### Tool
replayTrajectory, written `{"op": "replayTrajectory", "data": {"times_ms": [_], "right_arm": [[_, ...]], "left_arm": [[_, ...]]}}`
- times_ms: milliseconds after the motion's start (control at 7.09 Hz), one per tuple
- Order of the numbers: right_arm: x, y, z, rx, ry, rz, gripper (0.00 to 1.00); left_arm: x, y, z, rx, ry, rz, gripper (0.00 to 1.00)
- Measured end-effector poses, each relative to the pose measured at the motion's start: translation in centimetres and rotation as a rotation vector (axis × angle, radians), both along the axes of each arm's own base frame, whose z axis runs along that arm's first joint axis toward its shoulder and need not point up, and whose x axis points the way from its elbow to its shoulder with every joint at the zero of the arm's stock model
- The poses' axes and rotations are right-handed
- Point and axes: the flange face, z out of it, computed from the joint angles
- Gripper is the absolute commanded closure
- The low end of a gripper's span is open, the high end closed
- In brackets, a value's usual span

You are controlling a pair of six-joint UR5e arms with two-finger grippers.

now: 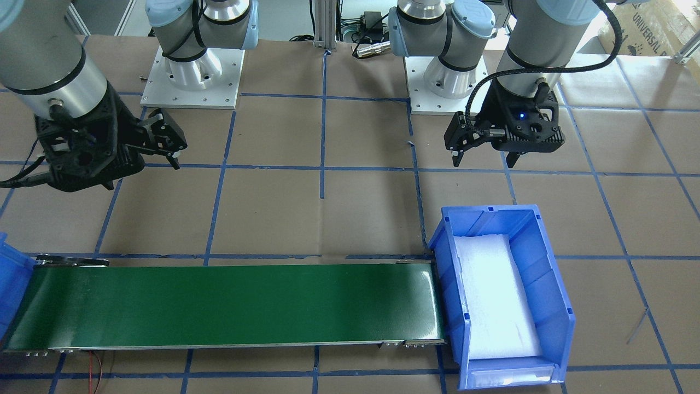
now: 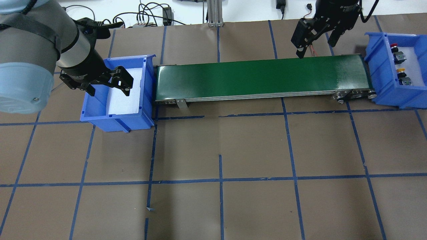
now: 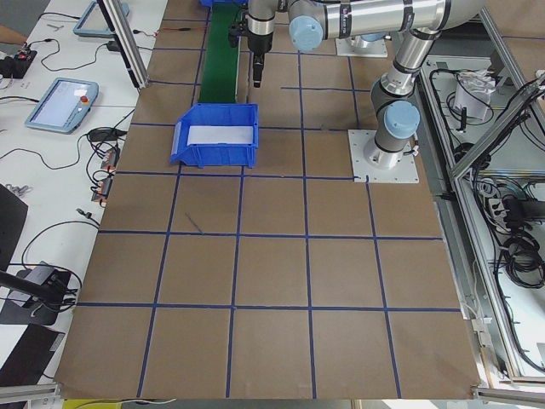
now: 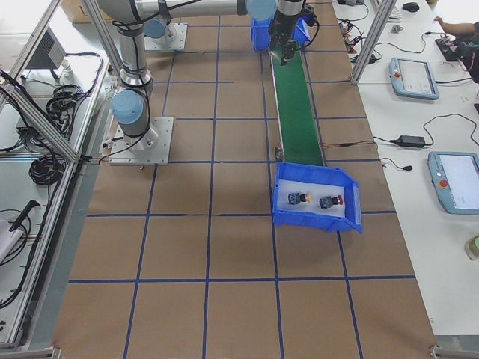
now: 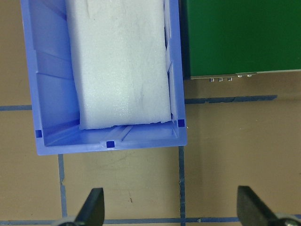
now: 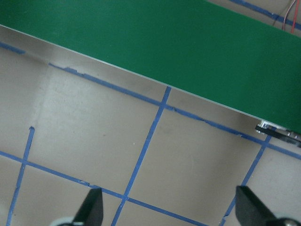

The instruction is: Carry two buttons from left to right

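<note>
The red button (image 2: 394, 45) and the yellow button (image 2: 400, 70) lie in the right blue bin (image 2: 380, 68) at the belt's right end. They also show in the exterior right view, yellow (image 4: 296, 198) and red (image 4: 331, 201). The left blue bin (image 2: 116, 121) holds only white foam (image 5: 120, 61). My left gripper (image 2: 108, 86) is open and empty, raised just on the robot's side of that bin (image 1: 547, 273). My right gripper (image 2: 317, 45) is open and empty, raised near the belt's right end.
A green conveyor belt (image 2: 260, 78) runs between the two bins. Brown paper with blue tape lines covers the table (image 2: 220, 150). Cables and a post stand behind the belt at the far edge.
</note>
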Motion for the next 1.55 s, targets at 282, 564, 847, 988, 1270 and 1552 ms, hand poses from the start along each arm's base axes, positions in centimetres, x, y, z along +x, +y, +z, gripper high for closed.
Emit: {"op": "replayTrajectory", "data": {"times_ms": [282,564,847,988,1270,1552], "right_arm": [[-0.4,2.6,0.2,-0.010,0.009,-0.102,0.00],[-0.7,3.1,1.1,-0.029,0.036,-0.150,0.00],[-0.8,3.1,1.3,-0.034,0.047,-0.158,0.00],[-0.8,3.2,1.4,-0.036,0.049,-0.158,0.00],[-0.9,3.3,1.5,-0.036,0.050,-0.155,0.00],[-1.0,3.2,1.4,-0.037,0.048,-0.154,0.00]], "left_arm": [[-0.1,0.2,0.3,0.011,0.007,-0.001,0.00],[-0.1,0.0,0.5,0.013,0.008,0.001,0.00],[-0.1,0.1,0.6,0.012,0.006,0.007,0.00],[-0.1,0.0,0.5,0.016,0.008,0.009,0.00],[-0.1,-0.2,0.0,0.025,0.014,0.011,0.00],[-0.2,-0.2,0.0,0.025,0.017,0.013,0.00]]}}
